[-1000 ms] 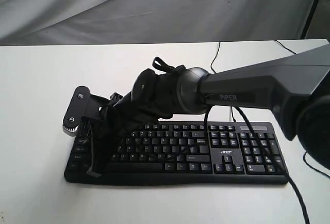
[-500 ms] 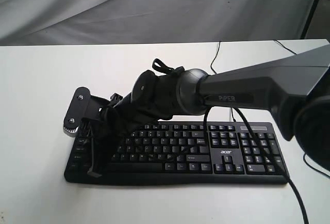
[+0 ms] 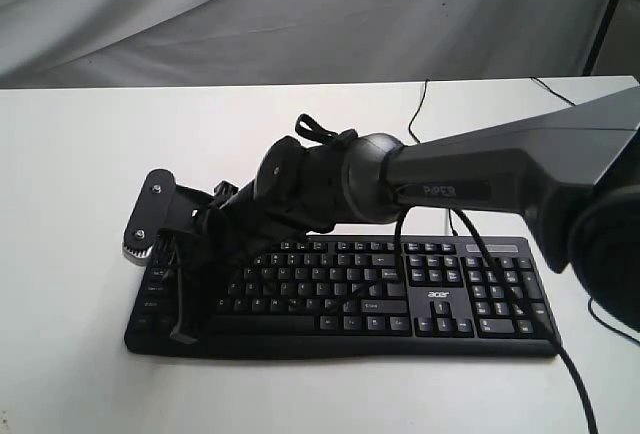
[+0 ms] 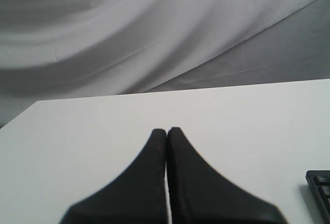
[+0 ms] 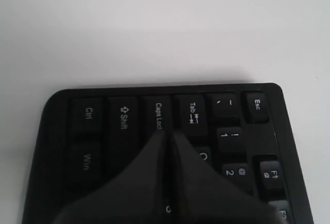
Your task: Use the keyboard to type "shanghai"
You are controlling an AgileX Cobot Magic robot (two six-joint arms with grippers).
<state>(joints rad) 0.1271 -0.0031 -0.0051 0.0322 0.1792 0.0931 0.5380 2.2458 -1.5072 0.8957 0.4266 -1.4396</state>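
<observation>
The black keyboard (image 3: 440, 299) with white legends and an acer logo lies on the white table (image 3: 70, 154). My right arm reaches across it to its left end. The right gripper (image 3: 180, 334) is shut, its tips pointing down at the keys there. In the right wrist view the shut tips (image 5: 167, 133) sit at the edge of the Caps Lock key (image 5: 158, 114), beside Tab; I cannot tell whether they touch a key. The left gripper (image 4: 166, 130) is shut on nothing above bare table, with a corner of the keyboard (image 4: 320, 185) to one side. The exterior view does not show it.
The keyboard's thin black cable (image 3: 415, 109) runs to the table's far edge. A cable from the right arm (image 3: 560, 354) hangs over the number pad side. Grey cloth (image 3: 300, 14) hangs behind the table and a black stand (image 3: 605, 14) is at the back right.
The right arm's wrist has shifted very slightly left; its shut tips stay at the keyboard's left end.
</observation>
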